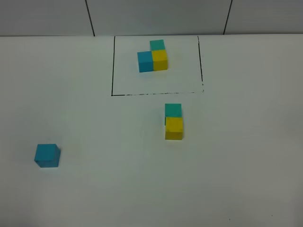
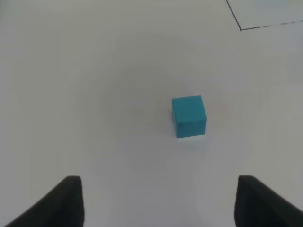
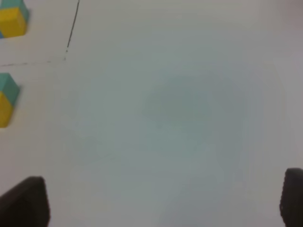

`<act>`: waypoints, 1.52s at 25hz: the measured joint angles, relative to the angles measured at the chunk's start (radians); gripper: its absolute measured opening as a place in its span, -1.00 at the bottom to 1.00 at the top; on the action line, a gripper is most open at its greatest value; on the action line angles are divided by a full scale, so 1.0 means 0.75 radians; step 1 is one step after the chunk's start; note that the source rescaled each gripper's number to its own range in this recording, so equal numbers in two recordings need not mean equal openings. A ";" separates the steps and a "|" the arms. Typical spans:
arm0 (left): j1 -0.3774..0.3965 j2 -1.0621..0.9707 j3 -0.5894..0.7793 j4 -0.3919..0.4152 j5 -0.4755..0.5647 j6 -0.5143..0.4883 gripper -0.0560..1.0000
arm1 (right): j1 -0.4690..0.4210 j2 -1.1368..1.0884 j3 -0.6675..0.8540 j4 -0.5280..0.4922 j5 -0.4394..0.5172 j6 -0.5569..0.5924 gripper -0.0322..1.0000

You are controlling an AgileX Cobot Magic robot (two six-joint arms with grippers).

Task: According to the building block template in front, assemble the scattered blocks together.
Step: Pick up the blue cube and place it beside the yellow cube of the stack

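The template [image 1: 153, 56] is a blue, yellow and teal-green L inside a black drawn rectangle [image 1: 112, 66] at the back of the table. A loose teal-green cube [image 1: 173, 110] touches a loose yellow cube [image 1: 173, 128] just in front of the rectangle. The loose blue cube [image 1: 47, 155] sits alone at the front left. It shows in the left wrist view [image 2: 189, 116], ahead of my open, empty left gripper [image 2: 158, 182]. My right gripper [image 3: 163, 179] is open and empty over bare table, with the teal-green and yellow pair [image 3: 7, 90] at the frame's edge. Neither gripper shows in the exterior view.
The white table [image 1: 236, 165] ends at a grey tiled wall [image 1: 156, 16] behind the template. A corner of the drawn rectangle shows in the left wrist view [image 2: 246, 27] and one in the right wrist view [image 3: 72, 28].
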State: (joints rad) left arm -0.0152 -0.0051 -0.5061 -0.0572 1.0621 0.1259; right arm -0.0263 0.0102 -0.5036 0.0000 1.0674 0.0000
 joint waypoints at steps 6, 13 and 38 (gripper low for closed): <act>0.000 0.000 0.000 0.000 -0.001 0.000 0.12 | 0.000 0.000 0.000 0.000 0.000 0.000 0.91; 0.000 0.000 0.000 0.000 -0.001 0.000 0.12 | 0.000 0.000 0.000 0.000 0.000 0.008 0.82; -0.155 1.988 -0.456 -0.181 -0.305 -0.115 1.00 | 0.000 0.000 0.000 0.000 0.000 0.000 0.65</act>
State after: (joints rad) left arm -0.1314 1.4859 -0.8481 -0.1932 0.8335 0.0395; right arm -0.0263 0.0102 -0.5036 0.0000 1.0674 0.0000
